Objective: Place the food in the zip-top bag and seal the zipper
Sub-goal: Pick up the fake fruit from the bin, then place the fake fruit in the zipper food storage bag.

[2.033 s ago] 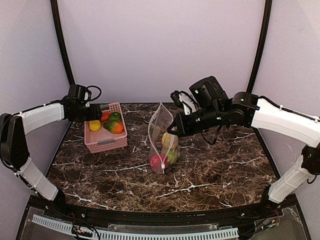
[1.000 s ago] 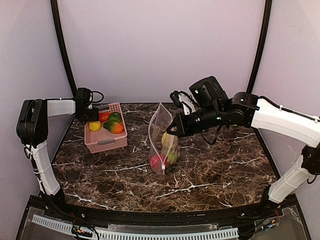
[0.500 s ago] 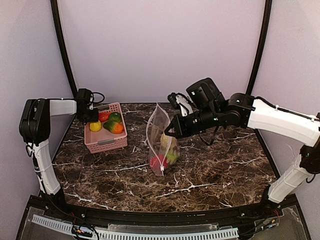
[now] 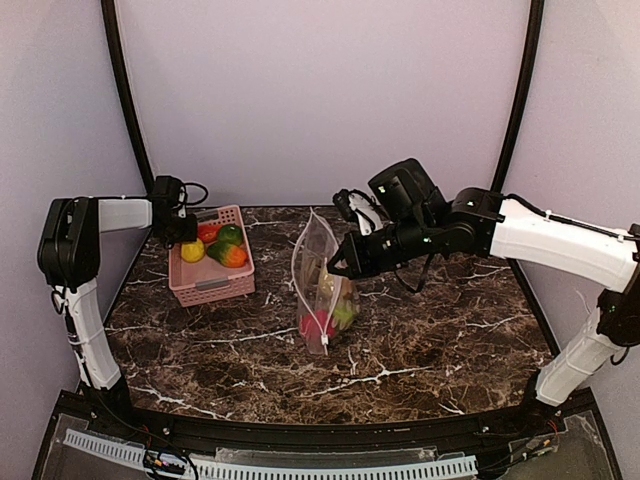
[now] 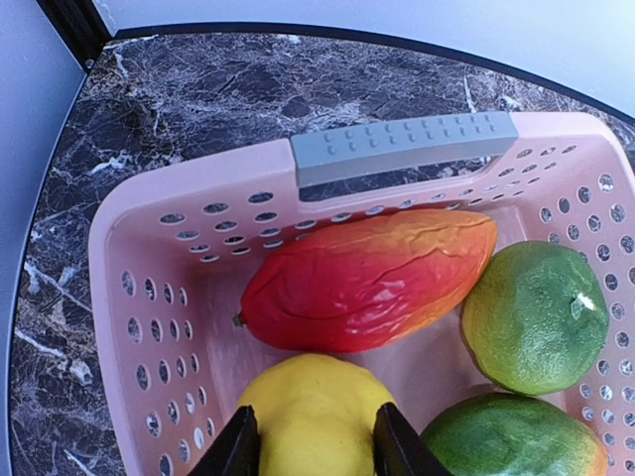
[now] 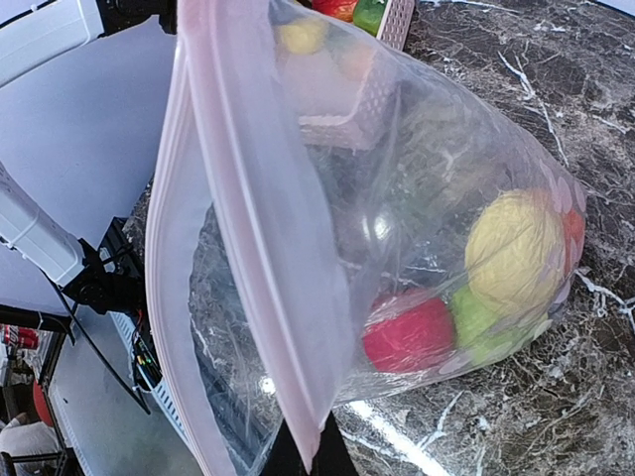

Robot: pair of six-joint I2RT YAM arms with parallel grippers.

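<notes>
My left gripper (image 5: pixel 316 451) hangs over the pink basket (image 5: pixel 179 297) at the back-left corner of the marble table (image 4: pixel 420 350), its two fingers pressed against either flank of a yellow fruit (image 5: pixel 313 412) — a clasp on the fruit, which lies on the basket floor. Packed around it are a long red-orange fruit (image 5: pixel 367 278) touching it on the far side, a round green fruit (image 5: pixel 536 317) to the right of that one, and a green-and-orange fruit (image 5: pixel 511 441) just beside the yellow one. The basket's grey handle (image 5: pixel 402 147) spans its far wall.

My right gripper (image 6: pixel 303 458) is clenched tight on the zip-top bag (image 4: pixel 322 270), pinching it at the pink zipper (image 6: pixel 248 228) — the strip runs up and away from my fingertips along the bag's edge. The bag stands upright near the middle of the table, a little toward the back edge and well apart from the basket, with its lower end on the marble. From my wrist view the mouth looks parted, two pink lips with a gap between them, though I cannot tell how far along.

Food already sits at the bottom of the bag: a yellow piece (image 6: pixel 516 253), a red piece (image 6: pixel 409 332) and a green piece (image 6: pixel 476 317), crowded together against the plastic.
</notes>
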